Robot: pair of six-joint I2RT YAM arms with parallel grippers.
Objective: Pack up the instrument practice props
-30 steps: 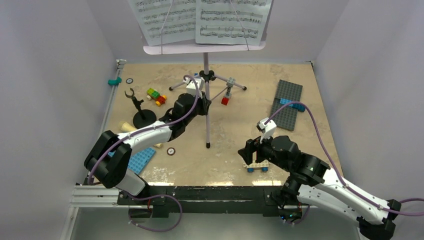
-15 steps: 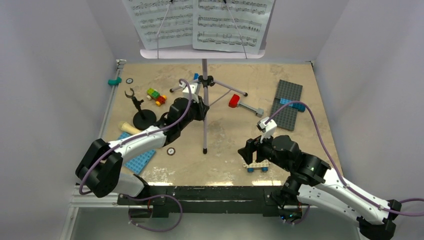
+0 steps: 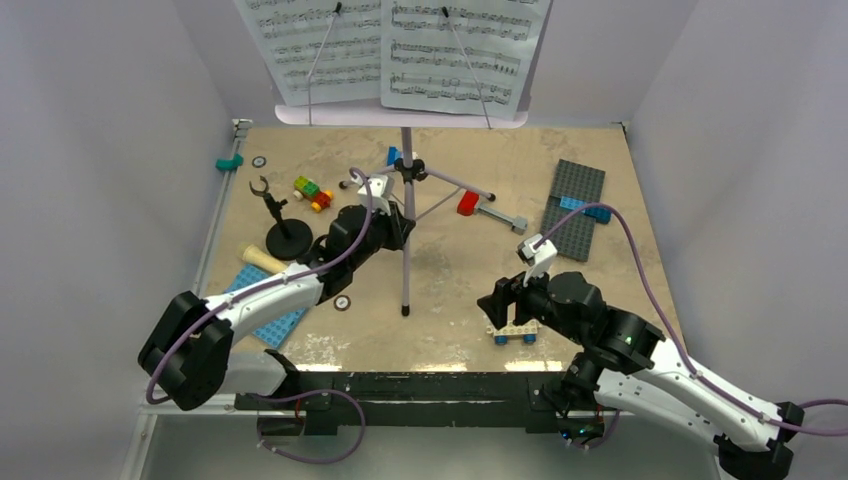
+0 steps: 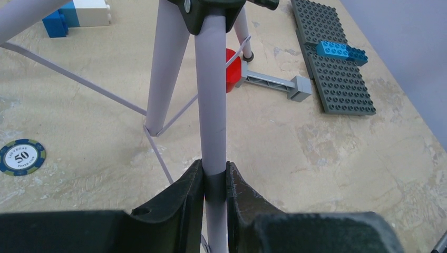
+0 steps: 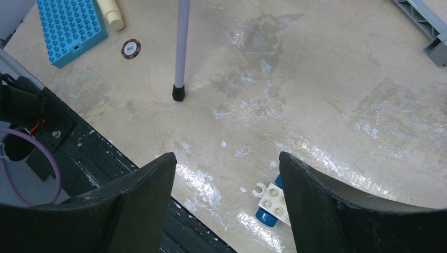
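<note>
Left wrist: left jaws clamp the music stand (image 4: 211, 105); red brick (image 4: 232, 71), grey baseplate (image 4: 337, 79) beyond; right jaws wide.

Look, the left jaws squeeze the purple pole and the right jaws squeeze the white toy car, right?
No: the right wrist view shows the right jaws open, empty above the white toy car. The left jaws do squeeze the purple pole.

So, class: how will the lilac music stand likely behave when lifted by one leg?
Probably top-heavy: the music stand carries its wide desk and sheet-music pages high above thin legs, so it may tip. The smooth round leg could twist in the left gripper. The thin pages might flop.
</note>
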